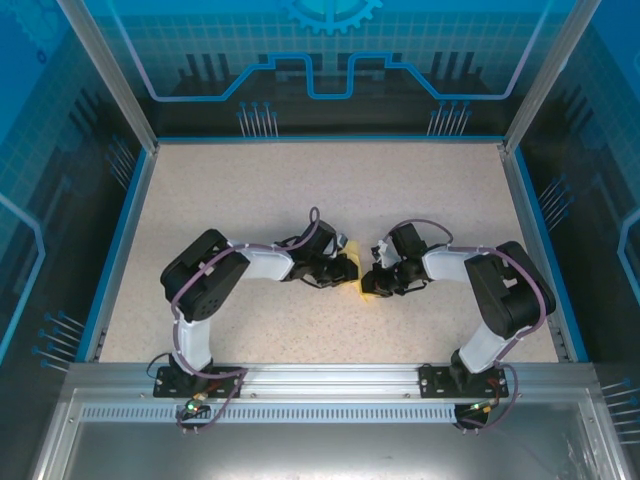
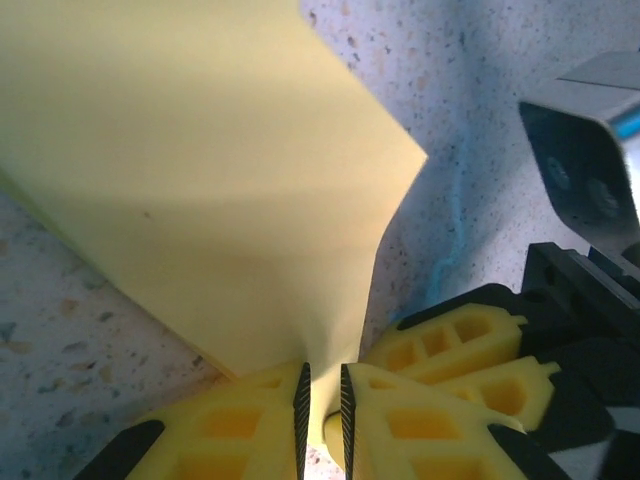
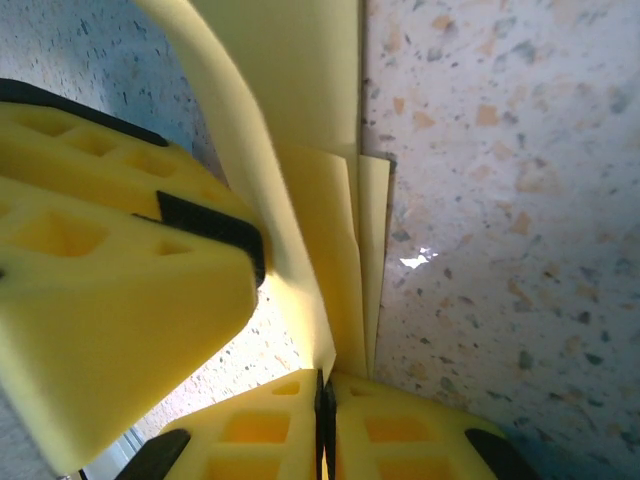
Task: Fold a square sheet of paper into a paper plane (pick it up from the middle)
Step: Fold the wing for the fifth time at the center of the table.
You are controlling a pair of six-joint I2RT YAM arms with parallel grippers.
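Left gripper [image 2: 322, 420] nips the square sheet of paper [image 2: 200, 180], right gripper [image 3: 326, 410] clamps its stacked folds, both mid-table [image 1: 300, 190] and close together. Folding step (no dart shape yet); next move probably needs a pressed crease.

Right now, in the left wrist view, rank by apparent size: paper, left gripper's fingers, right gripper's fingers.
1. folded paper
2. left gripper's fingers
3. right gripper's fingers: they look smaller and farther from the lens.
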